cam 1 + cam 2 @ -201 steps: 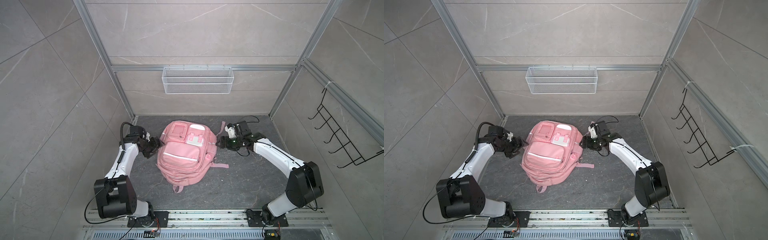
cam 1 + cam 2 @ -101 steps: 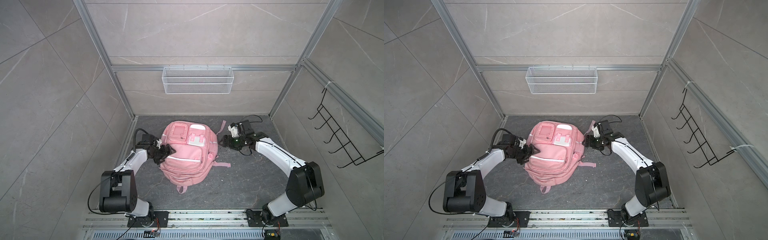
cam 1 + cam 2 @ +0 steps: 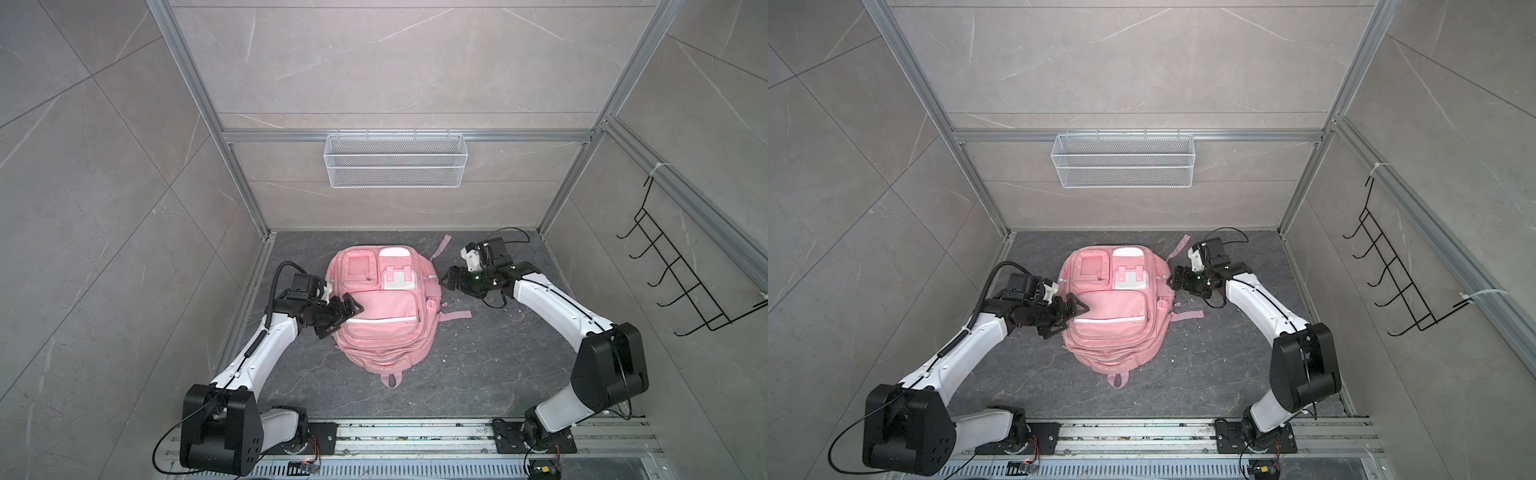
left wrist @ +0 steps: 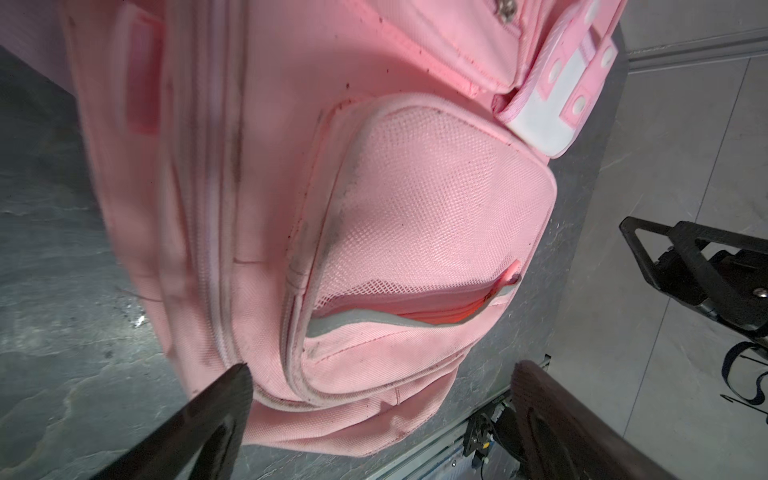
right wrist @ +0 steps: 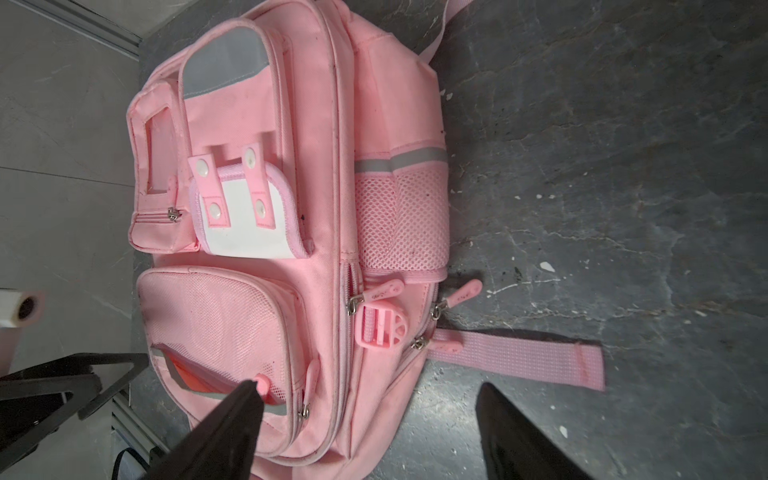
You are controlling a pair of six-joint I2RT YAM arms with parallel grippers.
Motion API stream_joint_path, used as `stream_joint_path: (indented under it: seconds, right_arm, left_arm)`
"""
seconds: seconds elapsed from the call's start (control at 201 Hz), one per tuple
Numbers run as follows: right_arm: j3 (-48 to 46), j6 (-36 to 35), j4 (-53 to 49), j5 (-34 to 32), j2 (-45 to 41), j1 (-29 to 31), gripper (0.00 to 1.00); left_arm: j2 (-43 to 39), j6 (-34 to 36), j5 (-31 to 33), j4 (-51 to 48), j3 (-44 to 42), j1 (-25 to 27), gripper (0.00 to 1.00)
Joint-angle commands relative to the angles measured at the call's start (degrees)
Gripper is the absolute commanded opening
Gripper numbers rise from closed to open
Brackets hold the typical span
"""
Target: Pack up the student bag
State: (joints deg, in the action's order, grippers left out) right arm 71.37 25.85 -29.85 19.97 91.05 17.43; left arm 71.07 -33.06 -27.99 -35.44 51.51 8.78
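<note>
**Fabric everywhere: soft bag, two spread grippers**

Your student bag point(image 3: 384, 316) lies front-up in the middle of the dark floor point(image 3: 490, 365), with its carry loop point(image 3: 390, 379) toward the arm bases. Left gripper point(image 3: 345, 319) sits over the bag's left edge by the big mesh pocket point(image 4: 415, 208), jaws spread wide and nothing between them. Whether a fingertip brushes the cloth, you can't tell. Right gripper point(image 3: 445, 281) hovers just beside the right flank, also spread and empty, looking at the zip pulls point(image 5: 380, 291).

Now, handling. Read this as soft, slumping cloth with no stiff edge, yet it has slid and turned on the floor as one piece. It looks flat and thinly filled, so it is probably light but floppy. A pinch on a plain panel likely gathers only a loose layer.

Better holds are the webbing strap point(image 5: 519, 359) lying on the floor, the carry loop, or a piped seam at a pocket rim. To open it, go for a zip pull. It is small, thin and liable to slip, so have your other gripper pin the fabric beside it and keep the whole bag from following. The mesh pocket's mouth gapes, and something orange-red shows inside, lining or contents unclear.
</note>
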Motion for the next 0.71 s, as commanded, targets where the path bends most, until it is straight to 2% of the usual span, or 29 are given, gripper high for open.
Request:
stream_joint_path:
  seconds: [0.0, 0.224, 0.473, 0.587, 0.702]
  right_arm:
    - [-0.26, -0.94, -0.27, -3.05, -3.23, -0.46, 0.99]
    - [-7.98, -3.53, 2.15, -13.62, -15.39, -1.02, 1.0]
    - [-15.11, -4.25, 0.69, -31.85, -29.07, -3.61, 1.0]
    - [-17.29, -3.79, -0.87, -39.86, -31.0, -5.37, 1.0]
    - [-19.88, -5.91, 0.14, -35.94, -32.57, -9.74, 1.0]
  left_arm:
    - [-2.12, 6.69, 4.7, -9.71, 5.67, -1.08, 0.99]
    - [-3.94, 14.3, 13.5, -15.6, 9.3, -2.51, 0.99]
    - [-8.32, 15.16, 23.3, -9.98, 5.8, -4.38, 0.99]
    - [-11.48, 11.72, 36.34, -7.41, 3.66, -4.38, 1.0]
    - [-17.57, 10.05, 50.2, -4.11, -1.66, -4.38, 1.0]
